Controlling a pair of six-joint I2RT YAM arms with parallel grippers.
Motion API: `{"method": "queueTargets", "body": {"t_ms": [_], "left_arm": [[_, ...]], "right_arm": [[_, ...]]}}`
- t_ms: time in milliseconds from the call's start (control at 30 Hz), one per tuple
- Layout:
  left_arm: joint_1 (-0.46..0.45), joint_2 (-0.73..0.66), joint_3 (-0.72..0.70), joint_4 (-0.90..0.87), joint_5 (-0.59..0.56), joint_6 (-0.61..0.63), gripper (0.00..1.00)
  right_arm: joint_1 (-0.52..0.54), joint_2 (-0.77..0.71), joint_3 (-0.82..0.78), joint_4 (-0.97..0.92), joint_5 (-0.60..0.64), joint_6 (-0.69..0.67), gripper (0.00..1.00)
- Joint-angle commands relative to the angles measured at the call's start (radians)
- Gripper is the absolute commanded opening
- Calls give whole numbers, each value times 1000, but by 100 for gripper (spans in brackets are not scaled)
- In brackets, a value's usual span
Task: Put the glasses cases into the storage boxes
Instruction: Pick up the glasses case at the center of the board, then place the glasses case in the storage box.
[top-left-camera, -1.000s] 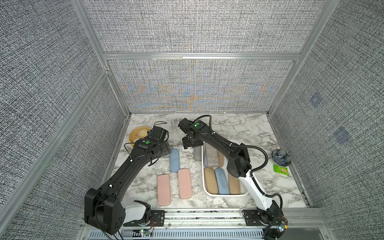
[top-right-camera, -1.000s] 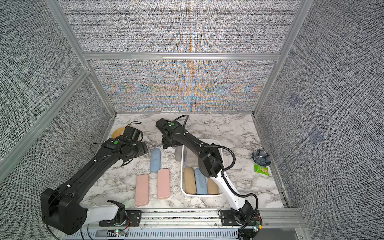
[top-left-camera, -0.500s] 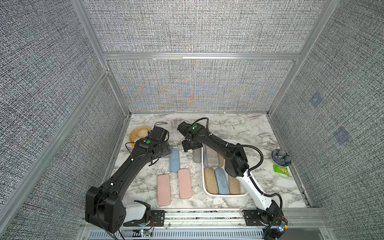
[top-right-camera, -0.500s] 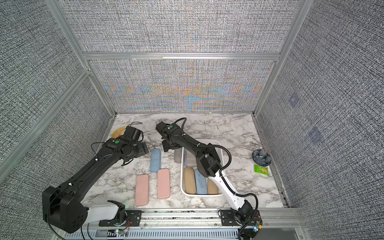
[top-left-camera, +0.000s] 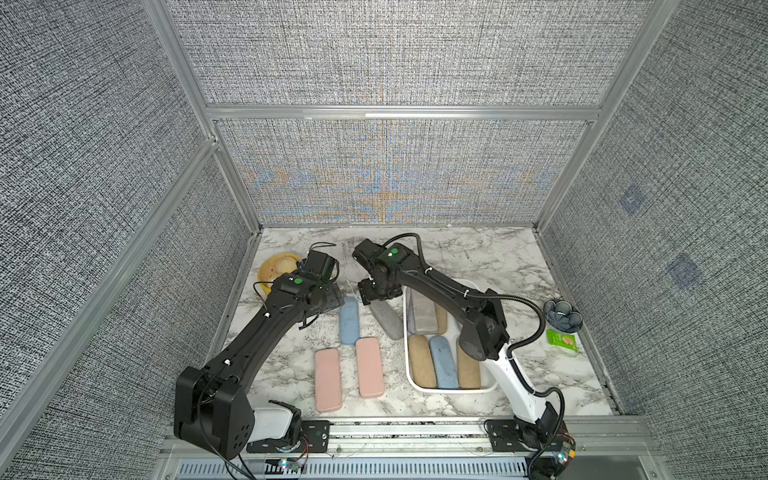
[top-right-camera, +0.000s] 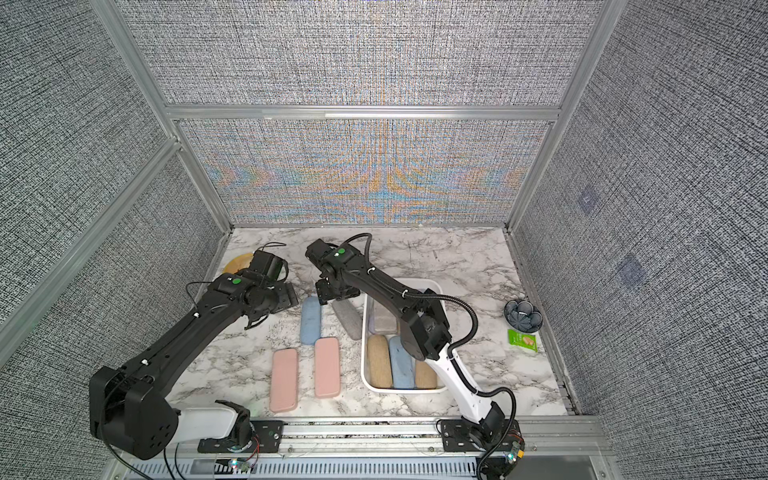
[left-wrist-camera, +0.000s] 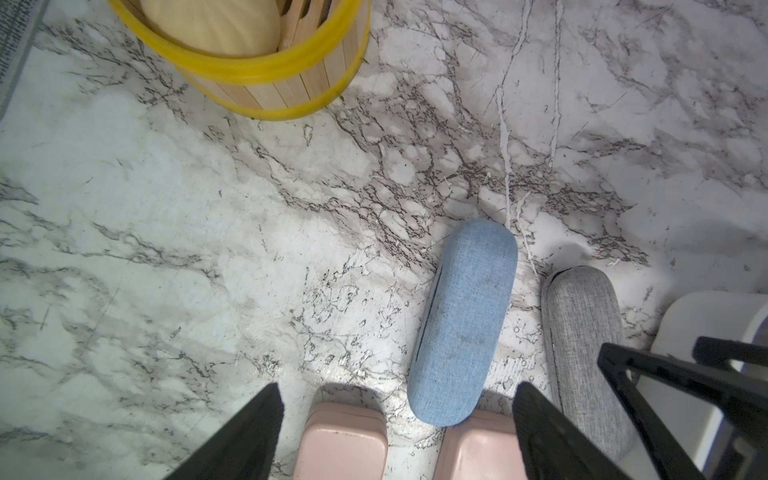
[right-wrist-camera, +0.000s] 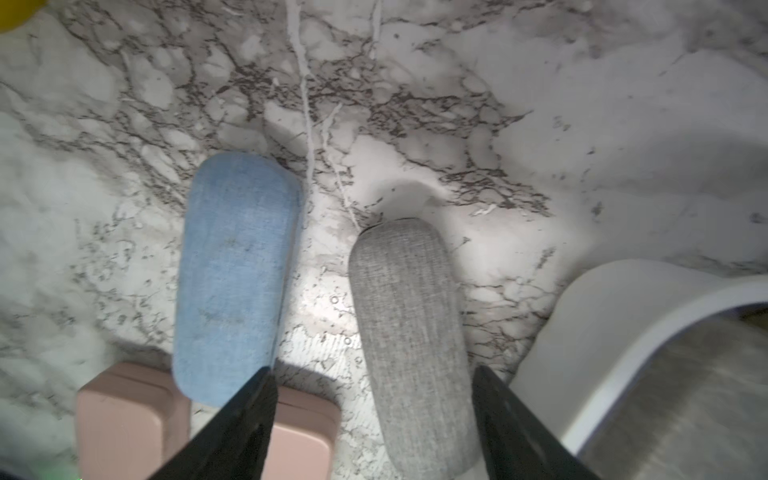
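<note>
while both arms crowd the same patch of bench (top-left-camera: 540, 266), the big worry is a clash: the left end effector (left-wrist-camera: 397, 388) and the right end effector (right-wrist-camera: 372, 374) hang close together over neighbouring cases, and if both drop at once a finger could knock the other arm or shove a case aside. next danger: the grey case (right-wrist-camera: 409, 324) lies just beside the wall of the storage box (right-wrist-camera: 602, 316), so the finger on that side has only a narrow slot; drop off-line and it lands on the rim or wedges against the wall. the case is rounded and fabric-covered, and the fingers sit toward one end of it, so i'd judge a pinch there could let it swing or slip out on the lift.

now positions. right end effector spread wide, nothing in it, one finger either side of the grey case; whether it touches, i can't tell. left end effector also wide apart and empty, framing the near end of the blue case (left-wrist-camera: 463, 324), the ends of the two pink cases (left-wrist-camera: 340, 440) showing between its fingers as well. in both top views four cases lie out on the bench, and the storage box holds the others, tan, blue and grey among them. yellow steamer basket (left-wrist-camera: 266, 83) sits apart, out of play.
</note>
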Motion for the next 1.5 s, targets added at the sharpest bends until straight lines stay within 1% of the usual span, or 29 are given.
{"method": "queueTargets", "body": {"t_ms": [0, 133, 300, 533, 600, 733, 933, 1033, 1167, 1333, 1467], "left_arm": [[1, -2, 0, 1, 5, 2, 88], [2, 0, -3, -4, -4, 0, 88], [2, 11, -11, 2, 7, -18, 88], [4, 30, 1, 4, 14, -21, 87], [4, 34, 3, 4, 16, -25, 87], [4, 42, 12, 0, 17, -28, 87], [4, 51, 27, -7, 31, -29, 86], [4, 51, 34, -12, 31, -30, 86], [4, 45, 45, -19, 30, -32, 85], [4, 29, 40, -11, 56, -40, 83], [4, 24, 39, -5, 105, -22, 82]], "right_arm": [[0, 11, -27, -27, -46, -112, 75], [-1, 29, -25, -46, -59, -187, 75], [-12, 68, -6, -54, -31, -209, 75], [-11, 114, -3, -53, -58, -234, 74], [-11, 119, -6, -45, -61, -227, 72], [-8, 122, 4, -29, -70, -214, 63], [-5, 115, 52, -41, -46, -204, 54], [-1, 83, 58, -45, -40, -191, 52], [3, -13, 45, -53, -36, -144, 50], [2, -180, -52, -21, -34, -81, 50], [-7, -305, -116, -56, 25, -16, 49]]}}
